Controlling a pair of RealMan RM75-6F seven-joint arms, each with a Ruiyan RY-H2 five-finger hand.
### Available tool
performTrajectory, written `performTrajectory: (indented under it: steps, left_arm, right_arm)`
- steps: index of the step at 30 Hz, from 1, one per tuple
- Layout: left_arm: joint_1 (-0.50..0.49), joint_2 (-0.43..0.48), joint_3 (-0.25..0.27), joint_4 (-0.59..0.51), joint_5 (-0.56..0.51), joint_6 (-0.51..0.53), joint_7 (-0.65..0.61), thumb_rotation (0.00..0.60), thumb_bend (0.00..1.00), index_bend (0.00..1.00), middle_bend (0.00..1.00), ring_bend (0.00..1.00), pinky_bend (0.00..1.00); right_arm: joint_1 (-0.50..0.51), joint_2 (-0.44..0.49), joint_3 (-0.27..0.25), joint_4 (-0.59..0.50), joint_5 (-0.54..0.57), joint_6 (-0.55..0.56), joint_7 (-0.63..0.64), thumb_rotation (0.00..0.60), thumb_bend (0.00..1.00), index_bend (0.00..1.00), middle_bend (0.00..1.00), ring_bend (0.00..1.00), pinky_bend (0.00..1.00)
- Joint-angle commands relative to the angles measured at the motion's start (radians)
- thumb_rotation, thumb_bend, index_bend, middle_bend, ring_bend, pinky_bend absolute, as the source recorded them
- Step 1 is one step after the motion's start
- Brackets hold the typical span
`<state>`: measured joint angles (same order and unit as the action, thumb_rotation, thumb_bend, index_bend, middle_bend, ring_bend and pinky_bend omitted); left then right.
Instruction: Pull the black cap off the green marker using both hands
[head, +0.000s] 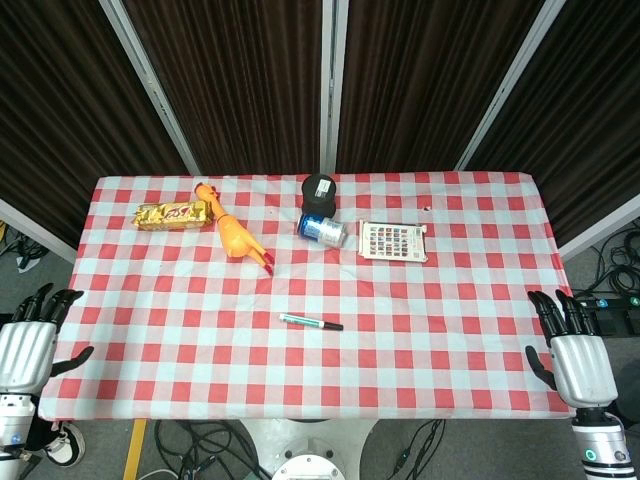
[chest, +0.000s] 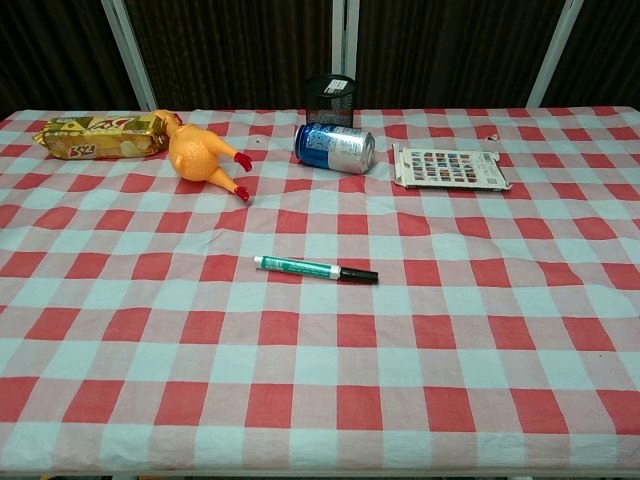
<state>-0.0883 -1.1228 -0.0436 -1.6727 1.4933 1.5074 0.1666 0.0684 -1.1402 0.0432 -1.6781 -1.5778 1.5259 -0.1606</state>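
Note:
The green marker (head: 305, 321) (chest: 300, 267) lies flat near the middle of the checked table, its black cap (head: 331, 326) (chest: 358, 274) on its right end. My left hand (head: 25, 345) hangs open off the table's left front corner, far from the marker. Off the right front corner my right hand (head: 570, 350) is also open with fingers spread. Neither hand shows in the chest view.
At the back of the red-and-white tablecloth (head: 450, 300) sit a biscuit packet (head: 172, 214), a rubber chicken (head: 232, 235), a tipped blue can (head: 322, 229), a black mesh cup (head: 320, 190) and a card of colour swatches (head: 394, 241).

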Motion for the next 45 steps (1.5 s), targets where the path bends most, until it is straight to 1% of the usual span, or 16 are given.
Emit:
performTrajectory:
  steps: [1, 5, 8, 10, 12, 15, 17, 20, 23, 27, 29, 31, 34, 36, 40, 45]
  left_arm:
    - [-0.006, -0.005, -0.007, 0.0, -0.002, -0.002, -0.004, 0.57, 0.15, 0.18, 0.2, 0.09, 0.19]
    - [-0.018, -0.023, -0.014, -0.006, 0.0, -0.012, 0.004, 0.579, 0.15, 0.18, 0.2, 0.09, 0.21]
    - [-0.042, -0.047, -0.032, -0.024, 0.013, -0.015, 0.027, 0.6, 0.15, 0.2, 0.22, 0.12, 0.26]
    - [-0.07, -0.077, -0.051, -0.032, 0.03, -0.02, 0.056, 0.6, 0.15, 0.25, 0.26, 0.16, 0.31]
    - [-0.104, -0.101, -0.067, -0.04, 0.042, -0.044, 0.087, 0.6, 0.15, 0.28, 0.28, 0.18, 0.34]
    - [-0.175, -0.138, -0.098, -0.068, 0.024, -0.125, 0.153, 0.6, 0.15, 0.29, 0.28, 0.19, 0.35]
    - [-0.232, -0.178, -0.126, -0.086, -0.014, -0.194, 0.217, 0.6, 0.15, 0.29, 0.29, 0.21, 0.37]
    - [-0.308, -0.257, -0.156, -0.099, -0.083, -0.282, 0.305, 0.6, 0.15, 0.29, 0.3, 0.3, 0.45]
    - [-0.391, -0.353, -0.185, -0.078, -0.168, -0.368, 0.393, 0.6, 0.15, 0.29, 0.31, 0.3, 0.46]
    - [-0.481, -0.486, -0.232, -0.017, -0.303, -0.424, 0.481, 0.6, 0.16, 0.33, 0.33, 0.31, 0.49]
    - [-0.522, -0.541, -0.25, 0.015, -0.386, -0.441, 0.537, 0.6, 0.18, 0.37, 0.37, 0.36, 0.53]
    - [-0.558, -0.586, -0.257, 0.047, -0.468, -0.436, 0.625, 0.6, 0.2, 0.42, 0.41, 0.46, 0.6]
    - [-0.594, -0.64, -0.263, 0.072, -0.571, -0.419, 0.7, 0.6, 0.22, 0.47, 0.46, 0.67, 0.7]
    - [-0.609, -0.67, -0.262, 0.093, -0.596, -0.405, 0.71, 0.6, 0.23, 0.48, 0.47, 0.73, 0.74]
    - [-0.636, -0.735, -0.249, 0.16, -0.602, -0.393, 0.691, 0.6, 0.24, 0.47, 0.5, 0.77, 0.78]
    - [-0.66, -0.781, -0.223, 0.211, -0.603, -0.398, 0.683, 0.6, 0.26, 0.48, 0.51, 0.8, 0.8]
  right_arm:
    - [0.001, 0.0, 0.001, -0.003, 0.003, -0.002, -0.011, 0.6, 0.27, 0.05, 0.11, 0.0, 0.11]
    - [0.005, -0.005, 0.003, -0.003, 0.004, -0.008, -0.008, 0.6, 0.27, 0.05, 0.1, 0.0, 0.11]
    - [0.012, -0.006, 0.009, -0.002, 0.015, -0.021, -0.015, 0.6, 0.27, 0.05, 0.1, 0.0, 0.11]
    - [0.017, -0.007, 0.012, -0.003, 0.022, -0.03, -0.015, 0.6, 0.27, 0.05, 0.1, 0.0, 0.11]
    - [0.023, -0.007, 0.014, -0.003, 0.025, -0.039, -0.019, 0.6, 0.27, 0.05, 0.1, 0.0, 0.11]
    - [0.031, -0.006, 0.016, -0.004, 0.024, -0.049, -0.026, 0.6, 0.27, 0.05, 0.1, 0.0, 0.12]
    - [0.034, -0.007, 0.017, -0.004, 0.024, -0.051, -0.026, 0.6, 0.27, 0.05, 0.1, 0.0, 0.12]
    - [0.037, -0.006, 0.018, -0.003, 0.027, -0.055, -0.024, 0.6, 0.27, 0.05, 0.1, 0.0, 0.12]
    - [0.041, -0.006, 0.019, -0.003, 0.032, -0.062, -0.025, 0.6, 0.27, 0.05, 0.1, 0.0, 0.12]
    - [0.045, -0.009, 0.017, -0.002, 0.032, -0.07, -0.03, 0.6, 0.27, 0.05, 0.1, 0.0, 0.12]
    - [0.047, -0.011, 0.015, -0.002, 0.031, -0.072, -0.034, 0.6, 0.27, 0.05, 0.1, 0.0, 0.12]
    - [0.047, -0.01, 0.014, -0.003, 0.031, -0.073, -0.036, 0.6, 0.27, 0.05, 0.1, 0.0, 0.12]
    - [0.049, -0.008, 0.015, -0.006, 0.031, -0.073, -0.038, 0.6, 0.27, 0.05, 0.1, 0.0, 0.12]
    - [0.05, -0.009, 0.014, -0.006, 0.031, -0.074, -0.039, 0.6, 0.27, 0.05, 0.1, 0.0, 0.12]
    - [0.052, -0.009, 0.012, -0.009, 0.037, -0.083, -0.043, 0.6, 0.27, 0.05, 0.1, 0.0, 0.12]
    - [0.059, 0.003, 0.013, -0.022, 0.055, -0.104, -0.052, 0.6, 0.27, 0.05, 0.12, 0.0, 0.12]
